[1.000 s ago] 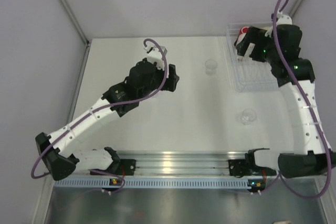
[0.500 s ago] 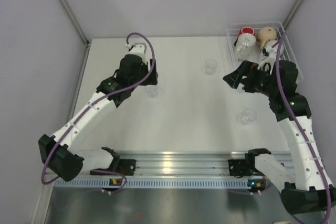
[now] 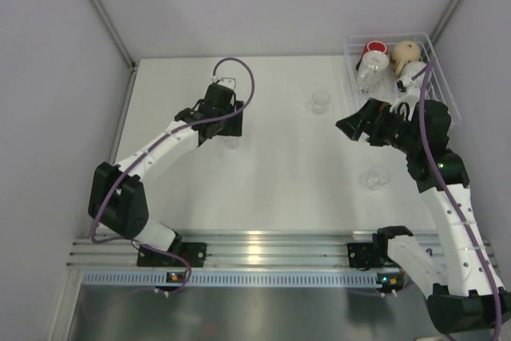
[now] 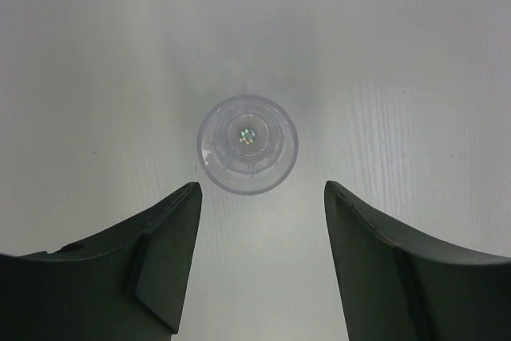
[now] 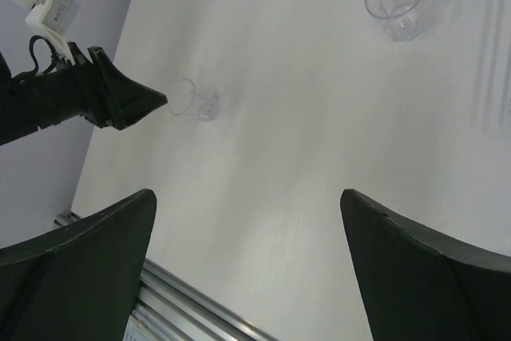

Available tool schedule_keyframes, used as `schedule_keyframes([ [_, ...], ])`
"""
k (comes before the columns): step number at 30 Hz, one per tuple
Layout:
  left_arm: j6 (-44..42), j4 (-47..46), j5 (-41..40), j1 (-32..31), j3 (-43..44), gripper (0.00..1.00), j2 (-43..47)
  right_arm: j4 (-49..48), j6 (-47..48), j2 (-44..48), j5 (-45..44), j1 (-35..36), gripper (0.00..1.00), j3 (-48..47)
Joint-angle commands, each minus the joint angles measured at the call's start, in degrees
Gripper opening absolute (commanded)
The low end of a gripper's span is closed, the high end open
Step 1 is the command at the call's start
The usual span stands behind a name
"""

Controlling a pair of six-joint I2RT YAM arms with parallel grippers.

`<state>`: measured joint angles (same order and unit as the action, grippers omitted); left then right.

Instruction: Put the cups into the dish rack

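Left end effector [image 4: 259, 189] spread, freshly swung over a clear tumbler [image 4: 247, 144] on the tabletop [image 3: 271, 189] far left of the dish rack [image 3: 350, 57], tips just short of it; grasp likely next. Right end effector [image 5: 247, 193] wide, empty, drawn back from the rack. Second tumbler [image 3: 320, 101] and third tumbler [image 3: 375, 176] nearer the rack; no obstacle seen.

Bright, even light; soft glare on the white table [image 3: 279, 185], shadows faint.

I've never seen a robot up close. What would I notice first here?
The left hand hangs open right over a clear glass tumbler on the white table. In the far right corner, a white wire dish rack holds a red cup and a beige mug.
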<state>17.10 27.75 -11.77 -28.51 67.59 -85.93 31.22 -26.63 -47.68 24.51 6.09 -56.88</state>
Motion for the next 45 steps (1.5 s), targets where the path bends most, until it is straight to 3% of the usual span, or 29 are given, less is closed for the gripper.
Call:
schedule_keyframes([
  [1,-1.02,-0.85,1.75,1.26,0.87,0.68,-1.87,-4.06,-0.26,0.75,0.80,-0.46,0.99,-0.51],
  [23,-4.01,-2.96,7.72,1.71,2.54,0.54,-12.77,-5.03,-1.05,1.01,0.89,-0.46,0.99,0.89],
  [27,-3.66,-3.05,9.39,1.70,2.37,0.40,-12.86,-5.47,-1.05,0.75,0.89,-0.55,0.99,1.42],
  [31,-2.78,-3.57,11.24,1.71,1.76,0.10,-10.06,-8.89,-1.93,-0.21,2.72,-0.46,0.99,3.78],
  [34,-1.20,-6.30,15.71,1.62,-0.08,0.01,-6.29,-11.26,-2.46,-1.53,8.52,-0.46,0.99,4.67],
  [39,4.68,-13.32,27.81,1.71,-3.95,0.00,0.58,-17.85,-5.36,0.92,8.28,-0.37,0.99,7.74],
  [45,15.05,-31.86,43.30,1.71,-9.22,0.00,8.75,-28.14,-8.61,1.99,10.81,-0.02,0.99,13.73],
])
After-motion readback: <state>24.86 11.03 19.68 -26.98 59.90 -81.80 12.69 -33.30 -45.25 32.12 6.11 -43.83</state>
